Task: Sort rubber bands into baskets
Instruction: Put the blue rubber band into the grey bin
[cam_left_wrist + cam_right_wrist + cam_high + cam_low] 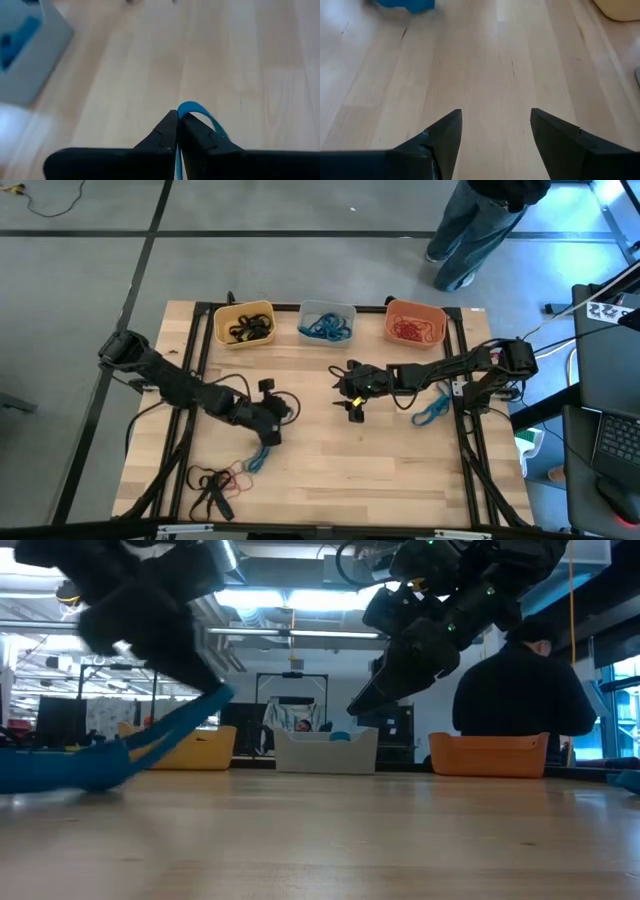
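The wooden table [320, 470] has its widest bare stretch in the middle, between the two grippers and toward its near edge. Along the far edge stand the yellow basket [244, 324] with black bands, the grey basket [326, 322] with blue ones and the orange basket [415, 323] with red ones, all well beyond both grippers. The right gripper [353, 408] hangs above bare boards near the centre, fingers [445, 135] spread wide and empty; a blue heap [432, 411] lies beside its arm. The left gripper [268, 435] is pinched tight on a blue rubber band [200, 112], which trails down to the loose black and red bands [215, 480] near the front-left edge.
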